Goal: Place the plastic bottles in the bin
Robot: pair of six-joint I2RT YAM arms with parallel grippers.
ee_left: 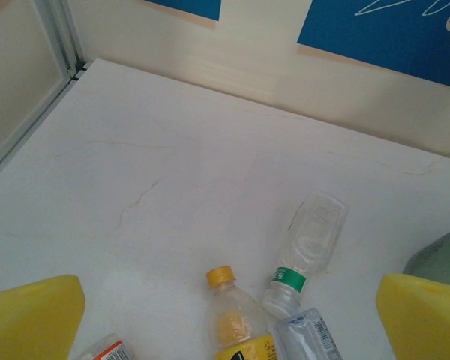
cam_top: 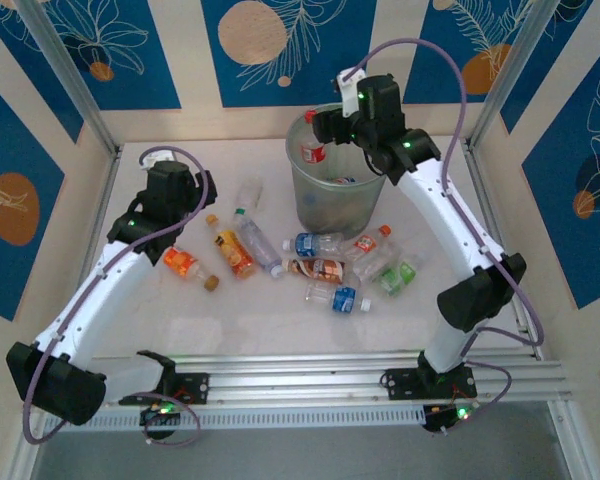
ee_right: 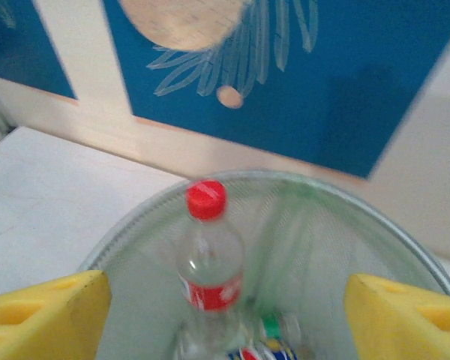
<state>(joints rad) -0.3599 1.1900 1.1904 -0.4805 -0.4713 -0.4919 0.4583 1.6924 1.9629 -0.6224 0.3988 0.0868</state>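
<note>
Above the bin (ee_right: 300, 184), my right gripper (ee_right: 225, 319) is spread wide and touching nothing. A red-capped bottle (ee_right: 208, 262) stands inside with a few others below. My left gripper (ee_left: 229, 319) hangs spread over the table (ee_left: 172, 172), where about ten bottles (cam_top: 320, 268) lie. I judge most of the work is left.

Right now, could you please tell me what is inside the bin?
A red-capped bottle stands upright in the bin, with more bottles lying below it. The floor under them is covered, so their number is unclear.
</note>
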